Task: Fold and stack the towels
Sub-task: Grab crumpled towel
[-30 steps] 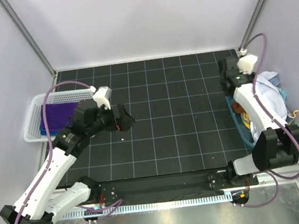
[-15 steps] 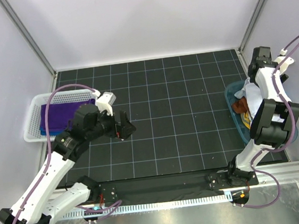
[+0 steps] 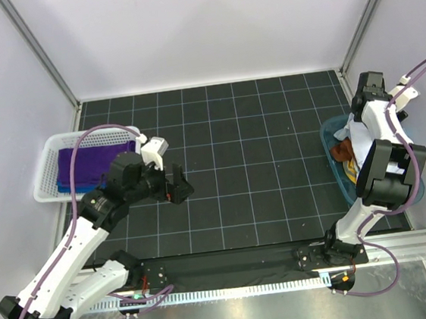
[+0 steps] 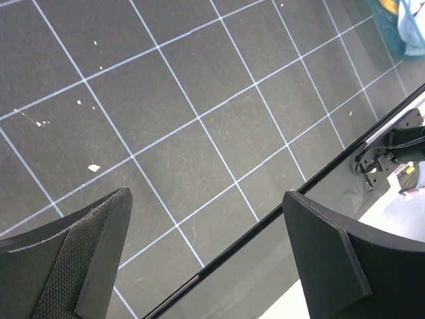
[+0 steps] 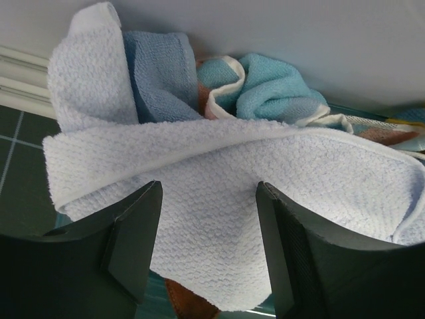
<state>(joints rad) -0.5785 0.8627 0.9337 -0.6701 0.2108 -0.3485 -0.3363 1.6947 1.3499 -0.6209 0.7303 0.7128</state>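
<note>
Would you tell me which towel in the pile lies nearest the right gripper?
The white towel: it spreads between the open fingers of the right gripper, while the blue towel and turquoise towel sit bunched behind it.

The white towel (image 5: 219,193) was matt cloth with a rough waffle weave. The tabletop (image 4: 199,133) looked matt black and scratched. The basket (image 3: 45,177) was white perforated plastic.

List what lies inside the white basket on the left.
A purple towel lies on top, with a blue towel edge showing beneath it. The rest of that towel and the floor of the basket are covered.
</note>
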